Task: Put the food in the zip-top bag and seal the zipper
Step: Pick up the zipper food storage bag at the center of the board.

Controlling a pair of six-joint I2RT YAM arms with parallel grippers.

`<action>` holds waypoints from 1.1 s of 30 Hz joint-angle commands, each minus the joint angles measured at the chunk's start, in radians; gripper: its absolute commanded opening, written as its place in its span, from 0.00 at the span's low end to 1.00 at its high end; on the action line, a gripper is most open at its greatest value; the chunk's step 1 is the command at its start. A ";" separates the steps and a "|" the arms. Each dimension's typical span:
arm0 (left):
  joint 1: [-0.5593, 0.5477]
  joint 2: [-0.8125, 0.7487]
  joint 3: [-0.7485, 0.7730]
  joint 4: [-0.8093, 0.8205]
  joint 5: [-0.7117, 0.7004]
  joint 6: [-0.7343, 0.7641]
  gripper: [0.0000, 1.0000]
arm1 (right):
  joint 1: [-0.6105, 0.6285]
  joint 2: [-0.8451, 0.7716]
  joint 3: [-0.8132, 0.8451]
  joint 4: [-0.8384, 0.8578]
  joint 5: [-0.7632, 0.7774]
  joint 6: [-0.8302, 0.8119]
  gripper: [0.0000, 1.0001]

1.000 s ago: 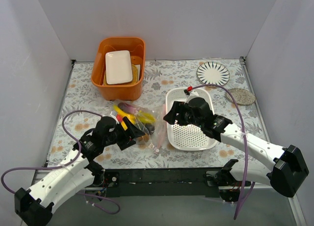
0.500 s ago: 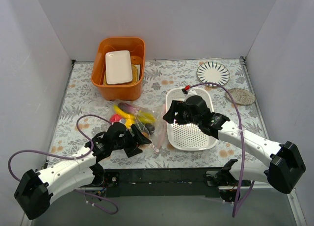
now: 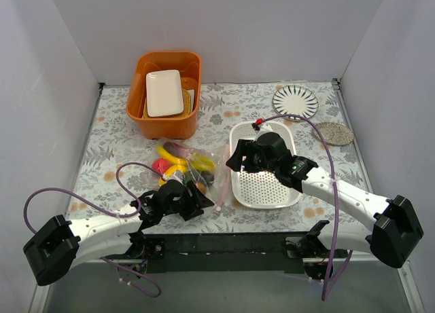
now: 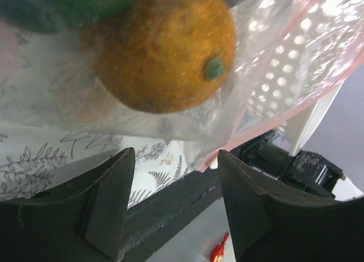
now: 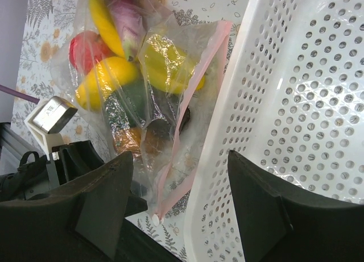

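1. Left hand (image 3: 194, 199), lower centre of top view: fingers apart, nothing clamped. In its wrist view the bag's corner sits just beyond the tips.
2. Zip-top bag (image 3: 197, 174) lies flat on surface (image 3: 115, 123), mid-frame, w/ food (image 3: 178, 165) inside: banana, red fruit, orange etc.
3. Zipper (image 5: 193, 94) runs along bag's right edge, just beside white basket (image 3: 268, 187).
4. Right hand (image 3: 238, 157) is over basket's left rim, fingers apart, holding nothing.
5. Orange bin (image 3: 163, 126) upper left; striped plate (image 3: 295, 101) upper right.

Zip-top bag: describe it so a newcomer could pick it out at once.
In front of the orange bin at the back, left of the white perforated basket, lies the zip-top bag. It alone is clear and crinkly, holding toy food, with a pink zipper along its basket-side edge.
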 commanded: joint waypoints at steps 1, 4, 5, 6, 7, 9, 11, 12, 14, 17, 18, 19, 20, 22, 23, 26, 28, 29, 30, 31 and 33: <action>-0.013 0.000 -0.019 0.101 -0.146 -0.249 0.58 | -0.004 -0.008 0.053 -0.009 0.028 -0.012 0.74; -0.014 0.002 -0.040 0.165 -0.176 -0.266 0.57 | -0.004 -0.008 0.050 -0.010 0.030 -0.012 0.74; -0.013 0.012 -0.040 0.170 -0.180 -0.269 0.57 | -0.004 -0.007 0.052 -0.010 0.025 -0.012 0.74; -0.014 0.020 -0.039 0.176 -0.183 -0.271 0.56 | -0.004 -0.002 0.052 -0.010 0.025 -0.012 0.74; -0.014 0.028 -0.039 0.182 -0.180 -0.271 0.55 | -0.004 -0.002 0.053 -0.009 0.024 -0.012 0.74; -0.017 0.052 -0.040 0.202 -0.174 -0.275 0.54 | -0.004 0.003 0.053 -0.009 0.022 -0.012 0.74; -0.022 0.063 -0.050 0.228 -0.172 -0.283 0.52 | -0.004 0.004 0.052 -0.009 0.022 -0.012 0.74; -0.029 0.074 -0.054 0.239 -0.175 -0.291 0.51 | -0.004 0.007 0.053 -0.009 0.022 -0.010 0.74; -0.045 0.088 -0.063 0.270 -0.178 -0.315 0.49 | -0.004 0.012 0.053 -0.009 0.018 -0.012 0.74; -0.049 0.095 -0.063 0.279 -0.192 -0.320 0.39 | -0.004 0.021 0.055 -0.009 0.007 -0.012 0.74; -0.049 0.091 -0.063 0.280 -0.196 -0.321 0.36 | -0.004 0.026 0.053 -0.009 0.005 -0.010 0.74; -0.049 0.077 -0.065 0.267 -0.200 -0.334 0.31 | -0.004 0.026 0.053 -0.007 -0.002 -0.010 0.73; -0.049 0.065 -0.063 0.254 -0.204 -0.338 0.25 | -0.004 0.026 0.052 -0.006 -0.007 -0.009 0.73; -0.049 0.037 -0.054 0.189 -0.229 -0.340 0.17 | -0.004 0.032 0.047 0.002 -0.021 -0.003 0.73; -0.049 -0.001 -0.047 0.156 -0.239 -0.349 0.14 | -0.004 0.033 0.044 0.007 -0.039 0.000 0.73; -0.048 -0.099 -0.025 0.031 -0.296 -0.360 0.06 | -0.004 0.049 0.035 0.013 -0.088 0.014 0.71; -0.048 -0.159 -0.017 -0.084 -0.339 -0.364 0.03 | -0.004 0.055 0.021 0.027 -0.131 0.029 0.70; -0.048 -0.222 -0.013 -0.118 -0.351 -0.370 0.02 | -0.004 0.061 0.018 0.046 -0.145 0.033 0.70; -0.048 -0.253 -0.011 -0.155 -0.365 -0.383 0.02 | -0.004 0.065 0.015 0.053 -0.157 0.039 0.70; -0.046 -0.283 -0.005 -0.233 -0.393 -0.390 0.02 | -0.004 0.070 0.013 0.060 -0.181 0.043 0.70; -0.045 -0.375 0.006 -0.299 -0.416 -0.406 0.03 | -0.002 0.084 0.015 0.074 -0.197 0.054 0.73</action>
